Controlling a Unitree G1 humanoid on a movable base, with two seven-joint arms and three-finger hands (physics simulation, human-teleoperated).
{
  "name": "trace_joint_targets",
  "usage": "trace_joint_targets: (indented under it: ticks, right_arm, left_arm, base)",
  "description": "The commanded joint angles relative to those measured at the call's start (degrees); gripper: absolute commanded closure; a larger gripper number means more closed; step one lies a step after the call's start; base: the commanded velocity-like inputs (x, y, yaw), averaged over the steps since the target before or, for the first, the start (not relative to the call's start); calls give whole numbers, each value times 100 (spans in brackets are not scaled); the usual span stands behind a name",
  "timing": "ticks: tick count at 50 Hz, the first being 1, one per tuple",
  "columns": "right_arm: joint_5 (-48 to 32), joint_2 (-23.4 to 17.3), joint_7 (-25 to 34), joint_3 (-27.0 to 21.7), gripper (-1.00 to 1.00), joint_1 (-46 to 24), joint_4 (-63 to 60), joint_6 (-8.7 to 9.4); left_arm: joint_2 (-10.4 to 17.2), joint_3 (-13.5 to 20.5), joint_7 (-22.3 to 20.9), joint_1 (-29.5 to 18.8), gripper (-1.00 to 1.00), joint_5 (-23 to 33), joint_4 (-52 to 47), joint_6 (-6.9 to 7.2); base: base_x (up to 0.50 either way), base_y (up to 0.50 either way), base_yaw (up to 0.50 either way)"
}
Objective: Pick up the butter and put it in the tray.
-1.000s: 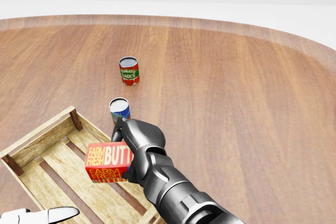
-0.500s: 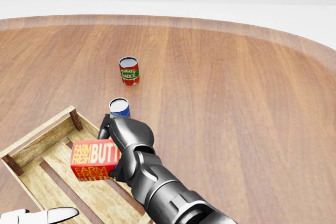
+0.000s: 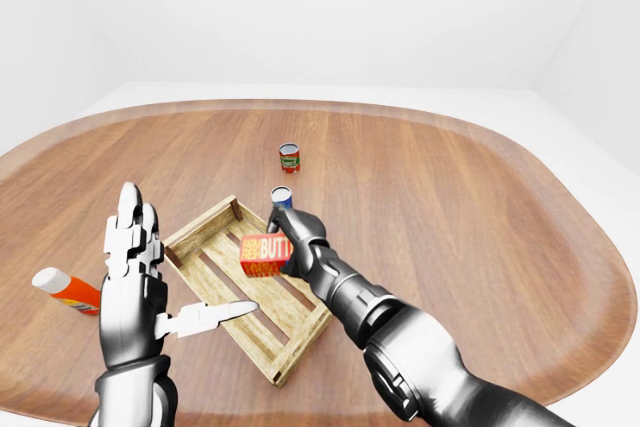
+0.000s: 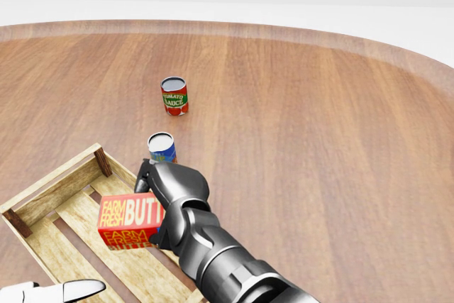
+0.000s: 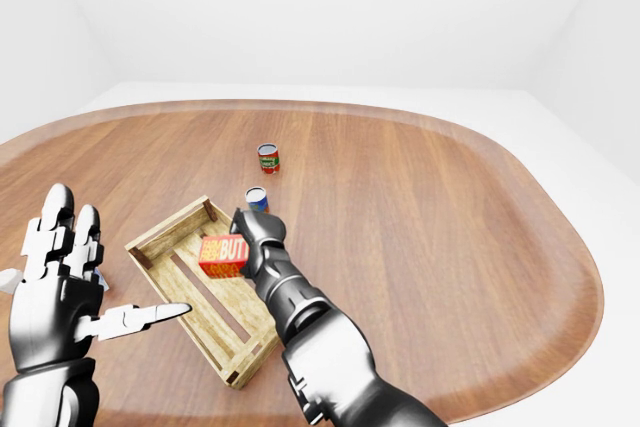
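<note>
Butter: a red box (image 4: 129, 223) with "FARM FRESH" in yellow and "BUTT…" in white on its upper face, the same words in orange on the face below; the rest of the word is hidden under my fingers.
Where it is: over the tray (image 4: 44, 201), above the slatted floor near the tray's right-hand rail in the head view; I cannot tell whether it touches the slats.
My right hand: my right hand (image 4: 174, 200) is clenched round the butter's right end, dark grey fingers wrapped over the top and side.
My left hand: my left hand (image 3: 133, 282) is raised with palm flat and fingers spread, thumb pointing toward the tray, holding nothing.
Change: against half a second ago the box sits about where it was, a touch lower in the head view; a second ago it was further right, closer to the rail.
Cans: a blue can (image 4: 162, 147) just above my right hand; a red tomato sauce can (image 4: 174, 96) further up, well apart.
Bottle: a white and orange one (image 3: 64, 290) lying left of my left hand.
Surface: a broad oval wooden table (image 3: 470, 197) with a raised rim.
Room: plain white walls and floor.
</note>
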Motion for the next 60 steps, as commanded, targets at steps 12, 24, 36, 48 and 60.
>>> trace_joint_targets:
  ticks: [12,24,36,48,60]
  right_arm:
    - [-163,0,-82,-181,100,135,-45,0]
    - [-449,0,176,-160,100,368,1,0]
    - [-550,0,164,-182,-74,394,4,0]
    - [-558,0,-55,-166,-100,333,-11,0]
    - [-515,0,-71,-188,-100,334,-15,0]
  left_arm:
    - [31,22,4,-49,-100,-33,71,11]
    - [11,97,-34,-46,-100,-87,49,10]
    - [-2,112,-47,-52,-100,-87,42,20]
    - [-7,80,-30,-45,-100,-59,46,7]
    - [1,54,-18,-47,-100,-48,50,6]
  base:
    - [0,0,0]
    - [0,0,0]
    - [0,0,0]
    - [0,0,0]
    - [0,0,0]
